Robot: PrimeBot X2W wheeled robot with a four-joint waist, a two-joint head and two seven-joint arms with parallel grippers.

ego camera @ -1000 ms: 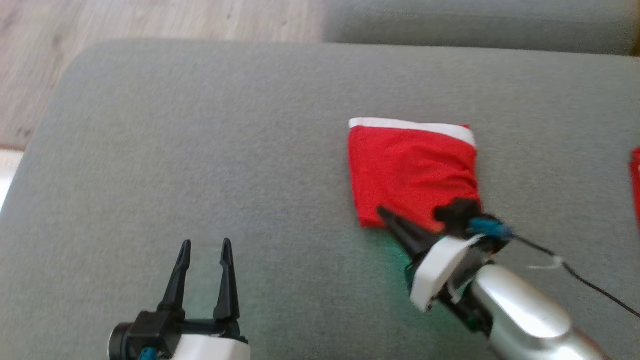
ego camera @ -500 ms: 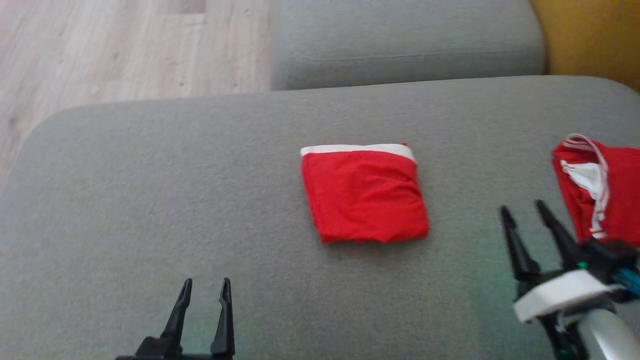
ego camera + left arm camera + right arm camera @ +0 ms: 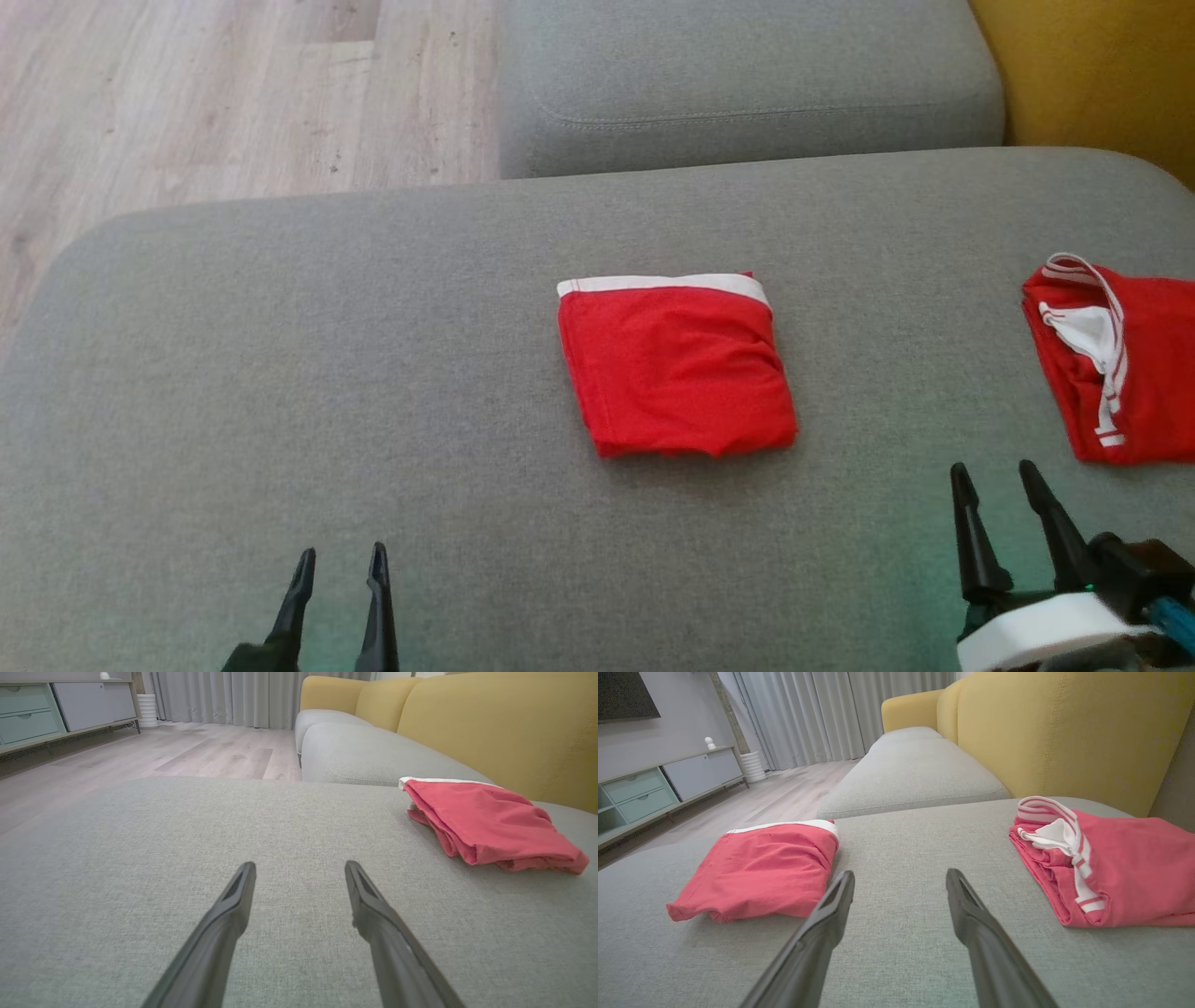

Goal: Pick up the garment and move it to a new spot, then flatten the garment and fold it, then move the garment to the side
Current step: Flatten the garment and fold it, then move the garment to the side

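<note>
A red garment (image 3: 677, 364) with a white waistband lies folded into a small rectangle near the middle of the grey sofa cushion (image 3: 280, 373). It also shows at the right of the left wrist view (image 3: 486, 823) and at the left of the right wrist view (image 3: 761, 872). My right gripper (image 3: 994, 478) stands open low at the right, apart from the garment, nothing between its fingers. My left gripper (image 3: 341, 560) is open at the lower left, well clear of the cloth. Both wrist views show open, empty jaws over bare cushion.
A second red garment (image 3: 1111, 359) with white striped trim lies at the cushion's right edge, close to my right gripper. Another grey cushion (image 3: 747, 84) sits behind, a yellow backrest (image 3: 1064, 732) to the right, wooden floor (image 3: 187, 103) beyond the left edge.
My right gripper has let go of the folded garment's near corner, opened, and drawn back to the lower right. The head camera has shifted, bringing the second garment into view. The left gripper sits lower.
</note>
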